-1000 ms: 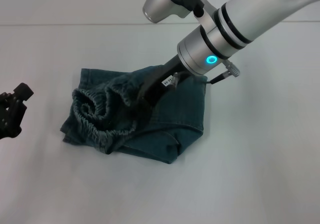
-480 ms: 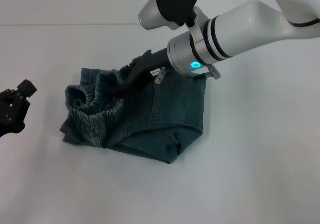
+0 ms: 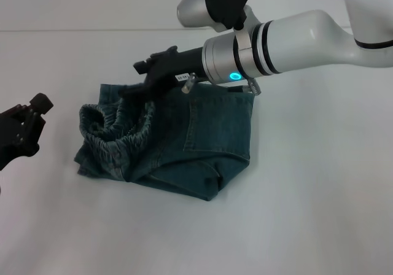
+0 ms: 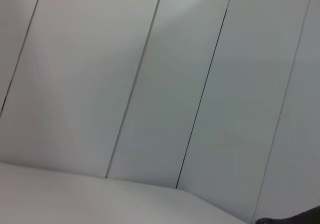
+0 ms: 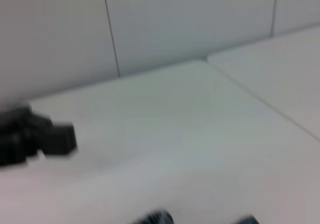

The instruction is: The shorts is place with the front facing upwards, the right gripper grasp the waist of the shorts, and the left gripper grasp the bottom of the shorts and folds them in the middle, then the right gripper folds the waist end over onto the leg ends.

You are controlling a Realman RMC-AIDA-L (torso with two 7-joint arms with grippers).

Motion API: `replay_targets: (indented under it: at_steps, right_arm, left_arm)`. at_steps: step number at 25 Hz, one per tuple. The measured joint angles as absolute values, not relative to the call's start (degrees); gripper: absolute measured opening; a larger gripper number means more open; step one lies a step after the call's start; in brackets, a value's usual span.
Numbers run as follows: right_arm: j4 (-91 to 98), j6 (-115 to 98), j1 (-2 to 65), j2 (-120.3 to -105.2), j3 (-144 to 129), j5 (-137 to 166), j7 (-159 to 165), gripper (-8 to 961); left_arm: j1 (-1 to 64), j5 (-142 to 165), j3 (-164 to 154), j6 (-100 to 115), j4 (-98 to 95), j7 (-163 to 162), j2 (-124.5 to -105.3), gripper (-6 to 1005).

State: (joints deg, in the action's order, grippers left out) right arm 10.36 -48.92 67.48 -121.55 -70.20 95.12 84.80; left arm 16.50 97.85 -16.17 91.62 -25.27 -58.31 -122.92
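The denim shorts (image 3: 209,134) lie folded on the white table (image 3: 307,213). Their puckered waist (image 3: 113,139) rests at the left end of the pile. A flat denim edge (image 3: 109,96) shows just behind the waist; the rest of the leg ends is covered. My right gripper (image 3: 136,81) hovers above the far left part of the shorts, clear of the cloth. In the right wrist view its fingertips (image 5: 155,217) stand apart with nothing between them. My left gripper (image 3: 21,127) waits off to the left, away from the shorts.
Bare white tabletop surrounds the shorts on all sides. A pale panelled wall (image 4: 150,84) stands behind the table. The left gripper (image 5: 35,139) also shows far off in the right wrist view.
My right gripper has let go of the waist, lifted out of the cloth and drawn back. The waistband has dropped and settled at the left end. The left gripper shifted slightly.
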Motion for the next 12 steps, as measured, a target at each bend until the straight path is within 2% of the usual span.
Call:
replay_targets:
  at_steps: [7, 12]
  right_arm:
    - [10.12, -49.47, 64.72, -121.36, -70.18, 84.83, 78.47, 699]
    - [15.09, -51.27, 57.73, -120.66, -69.82, 77.67, 77.01, 716]
  left_arm:
    - [16.83, 97.85, -16.17, 91.61, -24.96, -57.97, -123.12, 0]
    - [17.03, 97.45, -16.04, 91.82, -24.96, -57.95, -123.01, 0]
